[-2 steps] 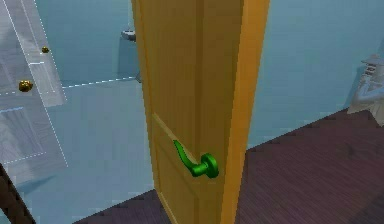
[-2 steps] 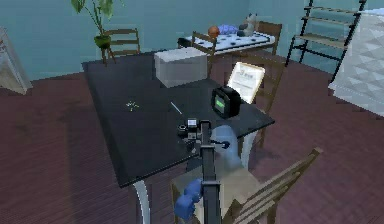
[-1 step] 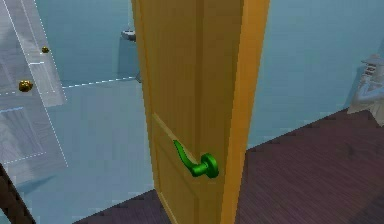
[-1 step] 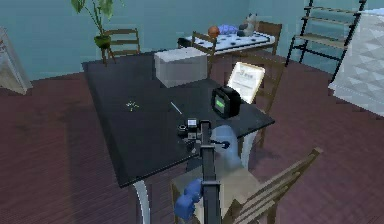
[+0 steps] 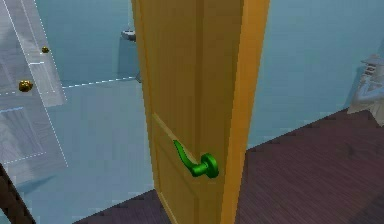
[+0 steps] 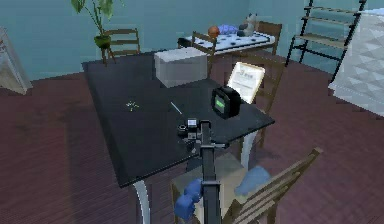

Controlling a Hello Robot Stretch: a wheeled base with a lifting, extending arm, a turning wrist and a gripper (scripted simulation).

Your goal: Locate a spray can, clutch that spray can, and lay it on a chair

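An orange wooden door (image 5: pixel 190 90) with a smooth, grained face stood close ahead, and a glossy green lever handle (image 5: pixel 197 162) curved out from its lower part. Behind it ran flat teal walls (image 5: pixel 310 50) and a dark plank floor (image 5: pixel 320 170). At the forward view's left leaned a pale glassy panel (image 5: pixel 25 120) with round brass knobs (image 5: pixel 25 86).

In the arm side view a broad table (image 6: pixel 120 135) with a matte black top and white legs carried a boxy grey-white block (image 6: pixel 180 67), a small black cube with a green face (image 6: pixel 226 102) and a thin pale stick (image 6: pixel 176 107). The dark square arm (image 6: pixel 209 180) rose over the near edge, and the claw (image 6: pixel 188 131) sat against the black tabletop. Its far end could not be made out, so neither its spread nor whether it held anything could be told.

A slatted wooden chair (image 6: pixel 290 178) with soft blue cushions (image 6: pixel 255 180) stood at the near corner, beside the arm. Farther back, a white-covered bed (image 6: pixel 262 43) bore small rounded things and a slim pale shape (image 6: pixel 250 20) — whether that was the spray can could not be told. A leafy potted plant (image 6: pixel 97 15) and a black wire shelf (image 6: pixel 322 35) stood by the wall.
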